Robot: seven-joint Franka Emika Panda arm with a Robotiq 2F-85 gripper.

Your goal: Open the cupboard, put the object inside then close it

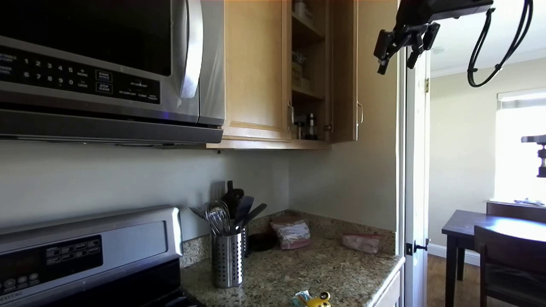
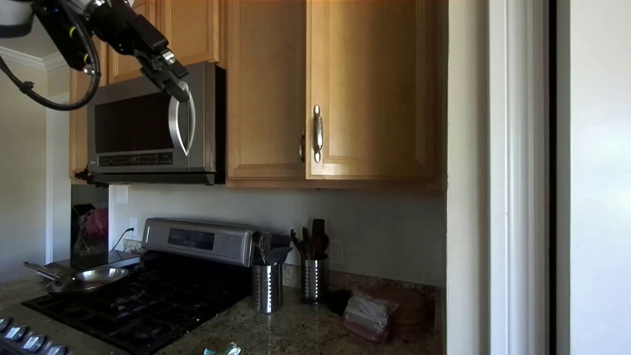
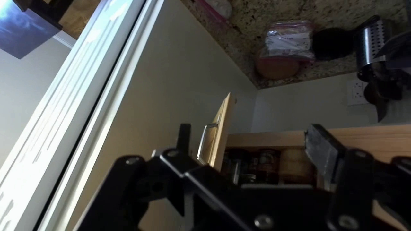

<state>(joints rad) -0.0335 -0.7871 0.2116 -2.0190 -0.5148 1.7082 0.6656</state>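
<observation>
Checked at the fingers (image 3: pixel 322 154): set wide, nothing held. Noted in the wrist view: free edge of the open cupboard door (image 3: pixel 224 134) between them, nearer the 9 o'clock finger, long axis running roughly from 12 to 6 o'clock. Confirmed apart in an exterior view, with the maple wall cupboard (image 1: pixel 258 68) at 9 o'clock from the fingers. Found on that door, in an exterior view: silver bow handle (image 2: pixel 318 134), upright, between 3 and 4 o'clock from the fingers. Judged as the likely next contact: that edge or handle, whether to swing wider or to close.

Inspected within: dark bottle (image 1: pixel 312 126) and jar (image 1: pixel 300 130) at the bottom; stored goods (image 1: pixel 297 70) above, too dim to name. Inspected below, toward 6 o'clock from the cupboard, on the surface (image 1: pixel 277 273): perforated steel holder (image 1: pixel 227 264) bearing wire whisk (image 1: pixel 218 217) and black spatula (image 1: pixel 244 208); second holder (image 2: pixel 314 281) with more utensils (image 2: pixel 318 240); zip bag (image 1: pixel 292 234), contents unclear. Seen also at the bottom edge of view: yellow item (image 1: pixel 319 301) and teal wrapper (image 1: pixel 301 297), each partly cut off. Cannot identify either as the task's object, nor rule out an object already stowed.
</observation>
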